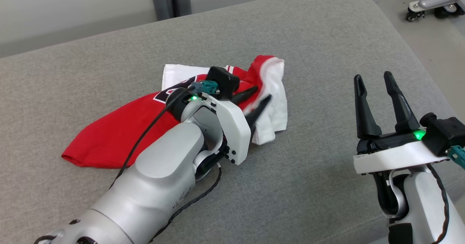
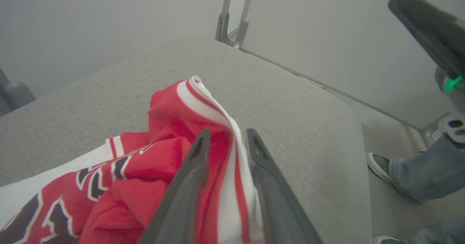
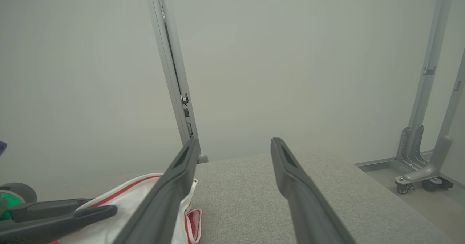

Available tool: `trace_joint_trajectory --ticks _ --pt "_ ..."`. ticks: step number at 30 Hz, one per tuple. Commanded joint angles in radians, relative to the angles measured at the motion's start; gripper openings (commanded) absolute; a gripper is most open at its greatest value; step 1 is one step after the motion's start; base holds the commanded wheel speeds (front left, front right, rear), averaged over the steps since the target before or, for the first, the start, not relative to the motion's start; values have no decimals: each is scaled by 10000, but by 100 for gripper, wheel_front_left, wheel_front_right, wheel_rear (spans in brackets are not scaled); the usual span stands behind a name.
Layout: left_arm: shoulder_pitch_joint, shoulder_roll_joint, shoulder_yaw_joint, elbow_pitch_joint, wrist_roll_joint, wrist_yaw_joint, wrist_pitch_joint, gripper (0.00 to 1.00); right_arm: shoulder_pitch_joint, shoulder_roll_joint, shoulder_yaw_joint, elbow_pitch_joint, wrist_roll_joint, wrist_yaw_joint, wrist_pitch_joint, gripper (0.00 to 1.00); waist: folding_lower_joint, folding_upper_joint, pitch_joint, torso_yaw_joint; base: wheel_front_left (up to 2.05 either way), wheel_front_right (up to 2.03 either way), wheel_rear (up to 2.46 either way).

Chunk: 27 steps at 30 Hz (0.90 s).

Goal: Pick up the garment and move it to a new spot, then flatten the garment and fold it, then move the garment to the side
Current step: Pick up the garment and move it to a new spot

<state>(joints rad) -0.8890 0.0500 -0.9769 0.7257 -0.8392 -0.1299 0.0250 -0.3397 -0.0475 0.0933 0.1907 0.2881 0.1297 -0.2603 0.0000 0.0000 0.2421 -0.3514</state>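
Crumpled red-and-white jersey garment (image 1: 120, 131) laid on grey upholstered cushion (image 1: 308, 47), one fold straddled by the left gripper (image 1: 262, 93), jaws slightly parted, hold uncertain. The right gripper (image 1: 373, 76) is held wide open nearby, likely for flattening.

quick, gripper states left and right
left gripper: fingers partly apart with the garment trim between them, grip cannot be told
right gripper: open, holding nothing

No legible text; garment (image 1: 109, 135) lettering crumpled, unreadable.
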Motion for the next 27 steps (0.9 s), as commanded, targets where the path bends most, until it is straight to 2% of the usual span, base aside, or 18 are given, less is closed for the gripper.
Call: trace_joint_trajectory --ticks 1,7,15,19,20,27 --pt "-243 54 -207 62 -84 -6 -160 100 23 -55 -84 31 -116 20 -60 100 0 0 -29 85 0 0 0" --pt "-657 36 -859 43 -564 -8 -962 100 150 -54 -96 103 -353 20 -60 100 0 0 -295 554 0 0 0" --pt "-952 534 -694 164 -653 -4 -2140 100 298 -192 -71 144 -469 20 -60 100 0 0 -710 1139 0 0 0" --pt "-653 1173 -321 -10 -583 269 -2609 100 490 -305 -216 60 -378 20 -60 100 0 0 -922 1485 0 0 0" --pt "-426 1622 -53 -264 -567 495 -2751 100 591 -356 -326 -42 -312 20 -60 100 0 0 -986 1667 0 0 0" --pt "840 3271 1252 -1876 -502 1486 -2898 100 886 -438 -366 -194 -284 20 -60 100 0 0 -1131 2161 0 0 0"
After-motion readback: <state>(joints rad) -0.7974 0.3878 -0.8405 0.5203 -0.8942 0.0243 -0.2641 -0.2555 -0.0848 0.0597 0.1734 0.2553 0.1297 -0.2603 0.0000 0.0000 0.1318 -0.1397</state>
